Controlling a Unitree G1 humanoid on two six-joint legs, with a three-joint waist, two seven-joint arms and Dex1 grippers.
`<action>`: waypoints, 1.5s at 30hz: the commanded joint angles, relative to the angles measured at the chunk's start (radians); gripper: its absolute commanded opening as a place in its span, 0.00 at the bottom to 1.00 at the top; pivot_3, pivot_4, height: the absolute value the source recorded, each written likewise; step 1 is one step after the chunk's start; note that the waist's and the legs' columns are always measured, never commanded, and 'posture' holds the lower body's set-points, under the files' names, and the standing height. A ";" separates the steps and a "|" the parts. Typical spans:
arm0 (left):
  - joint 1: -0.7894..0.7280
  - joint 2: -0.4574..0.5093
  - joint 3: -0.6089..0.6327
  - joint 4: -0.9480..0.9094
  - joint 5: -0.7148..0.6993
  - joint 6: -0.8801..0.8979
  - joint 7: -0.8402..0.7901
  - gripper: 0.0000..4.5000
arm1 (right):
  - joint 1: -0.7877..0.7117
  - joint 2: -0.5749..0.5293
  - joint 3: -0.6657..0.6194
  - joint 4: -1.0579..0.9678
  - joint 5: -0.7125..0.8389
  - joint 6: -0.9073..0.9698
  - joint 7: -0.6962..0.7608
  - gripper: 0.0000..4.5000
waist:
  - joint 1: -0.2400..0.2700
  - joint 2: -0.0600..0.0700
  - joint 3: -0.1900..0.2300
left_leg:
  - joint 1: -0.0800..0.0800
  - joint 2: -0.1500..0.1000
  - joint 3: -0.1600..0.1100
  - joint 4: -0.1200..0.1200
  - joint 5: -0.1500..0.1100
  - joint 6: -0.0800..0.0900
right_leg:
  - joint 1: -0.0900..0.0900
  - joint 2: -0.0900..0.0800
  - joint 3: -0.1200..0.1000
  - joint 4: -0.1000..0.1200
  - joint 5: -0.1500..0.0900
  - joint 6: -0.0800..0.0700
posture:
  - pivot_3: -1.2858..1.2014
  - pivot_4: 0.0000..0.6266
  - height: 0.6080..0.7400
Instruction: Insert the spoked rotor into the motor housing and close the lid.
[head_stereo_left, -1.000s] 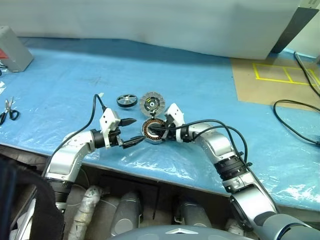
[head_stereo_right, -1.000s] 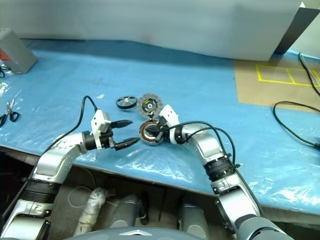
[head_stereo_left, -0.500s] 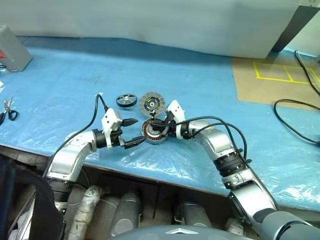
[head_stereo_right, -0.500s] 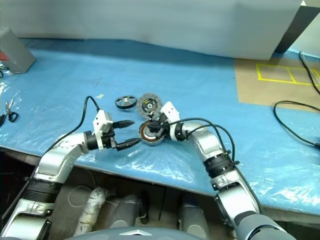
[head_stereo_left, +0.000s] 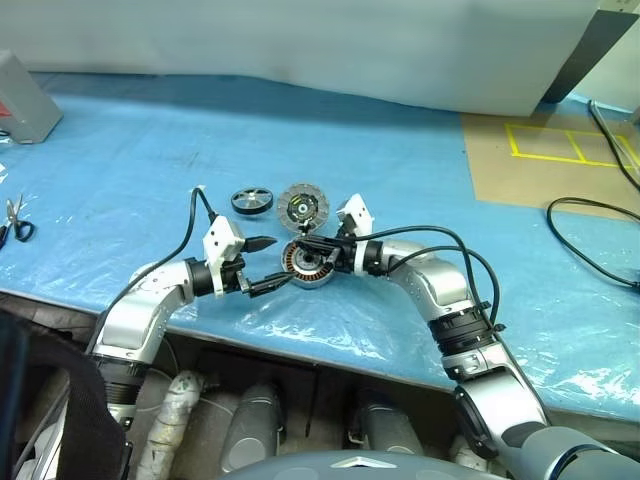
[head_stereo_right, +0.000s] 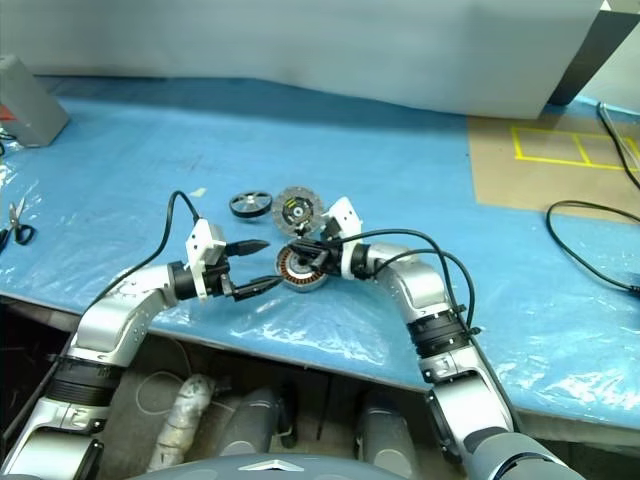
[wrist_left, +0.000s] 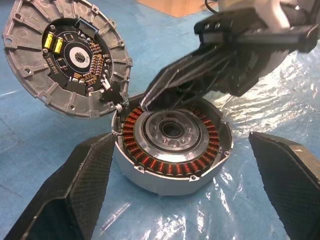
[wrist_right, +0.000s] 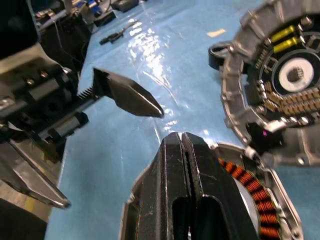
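The motor housing (head_stereo_left: 308, 266), a silver cup with copper windings, sits near the table's front edge. The lid (head_stereo_left: 303, 207) stands tilted open at the housing's far rim, its circuit-board side facing me. Left of the lid, the spoked rotor (head_stereo_left: 252, 200) lies flat on the blue sheet. My left gripper (head_stereo_left: 276, 262) is open just left of the housing, its fingers (wrist_left: 75, 192) flanking the cup without touching it. My right gripper (head_stereo_left: 303, 244) is shut and holds nothing. It reaches in from the right, its tip over the housing's far rim below the lid.
The table is covered by a blue plastic sheet (head_stereo_left: 150, 150). A grey box (head_stereo_left: 25, 95) and scissors (head_stereo_left: 15, 222) lie at the far left. A brown board with yellow tape (head_stereo_left: 560, 160) and black cables (head_stereo_left: 590, 240) are on the right.
My right gripper's tip has risen a little from over the housing's middle toward its far rim. The left gripper, lid and rotor have stayed put.
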 joint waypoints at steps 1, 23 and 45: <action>-0.007 0.005 0.008 -0.023 -0.009 -0.005 -0.005 1.00 | 0.005 -0.016 0.064 -0.004 -0.054 -0.030 0.005 0.00 | 0.000 0.000 0.000 | 0.000 0.000 0.000 0.000 0.000 0.000 | 0.000 0.000 0.000 0.000 0.000 0.000 | 0.52 0.24 1.00; -0.102 0.393 0.163 0.273 0.043 -0.088 -0.208 1.00 | 0.144 -0.190 -0.078 -0.354 0.085 0.131 -0.002 0.00 | 0.017 0.000 0.000 | 0.000 0.001 0.000 0.000 -0.001 -0.003 | 0.000 0.001 -0.001 0.000 0.000 0.000 | 0.52 0.24 1.00; -0.970 0.019 -0.088 1.330 0.506 -0.471 -0.104 1.00 | 0.297 -0.280 -0.132 -0.567 0.104 0.203 -0.171 0.00 | 0.019 -0.003 0.002 | -0.007 0.002 -0.002 -0.001 0.002 -0.002 | -0.004 0.000 -0.005 -0.001 0.000 -0.001 | 0.52 0.24 1.00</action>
